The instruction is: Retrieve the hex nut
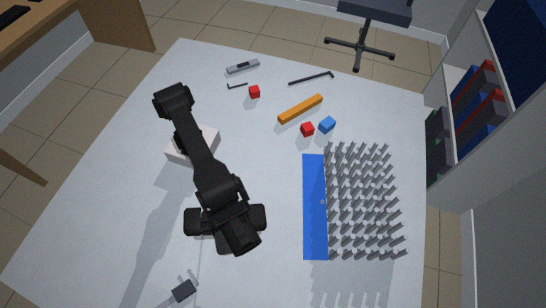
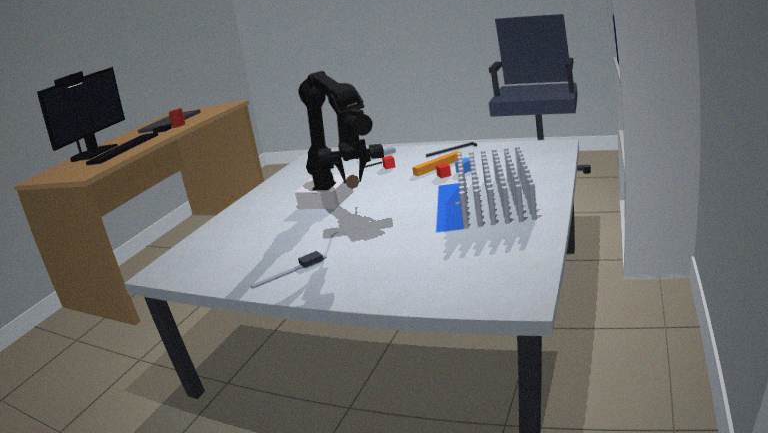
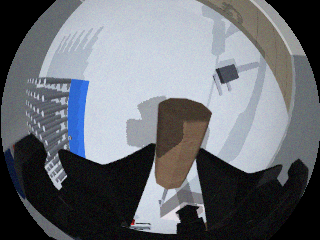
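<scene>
My gripper (image 2: 352,178) (image 3: 176,150) is shut on the brown handle (image 2: 352,182) (image 3: 182,145) of a tool, held above the table left of the blue taped strip (image 1: 311,227) (image 2: 448,217) (image 3: 77,110). In the top view the arm hides this tool; its far end is mostly hidden in the wrist view too. The small hex nut (image 1: 322,201) (image 2: 457,202) (image 3: 70,138) lies on the strip, close to its spacer-side edge. Rows of grey metal spacers (image 1: 399,252) (image 2: 532,200) stand right beside the strip. No spacer is seen lying down. The gripper is well away from spacers and nut.
A dark block with prongs and a rod (image 1: 183,290) (image 2: 310,259) (image 3: 227,73) lies near the front. An orange bar (image 1: 299,108), two red cubes, a blue cube (image 1: 326,124), a long hex key (image 1: 310,78), a small key and a grey bar (image 1: 233,68) lie toward the back.
</scene>
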`<action>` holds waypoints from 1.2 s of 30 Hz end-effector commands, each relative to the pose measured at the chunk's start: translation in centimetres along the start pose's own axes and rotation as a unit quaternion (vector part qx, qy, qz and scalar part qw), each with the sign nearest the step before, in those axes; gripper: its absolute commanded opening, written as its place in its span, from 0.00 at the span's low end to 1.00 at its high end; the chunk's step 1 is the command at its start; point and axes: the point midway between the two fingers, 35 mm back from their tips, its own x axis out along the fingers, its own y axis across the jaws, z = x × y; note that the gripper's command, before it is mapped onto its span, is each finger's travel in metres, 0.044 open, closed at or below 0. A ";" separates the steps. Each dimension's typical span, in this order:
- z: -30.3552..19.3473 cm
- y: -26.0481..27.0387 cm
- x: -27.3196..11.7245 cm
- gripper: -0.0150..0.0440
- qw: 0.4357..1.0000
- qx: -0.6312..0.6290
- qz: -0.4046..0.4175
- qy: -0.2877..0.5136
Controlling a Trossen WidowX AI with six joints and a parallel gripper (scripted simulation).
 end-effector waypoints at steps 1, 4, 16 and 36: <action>0.9 -0.4 -0.2 0.25 0.998 -0.055 -0.014 -0.008; 1.5 -0.9 -0.3 0.25 0.994 -0.104 -0.028 -0.011; 4.1 -2.6 -0.6 0.25 0.952 -0.295 -0.084 -0.010; 6.8 -4.6 -1.0 0.25 0.858 -0.493 -0.144 0.021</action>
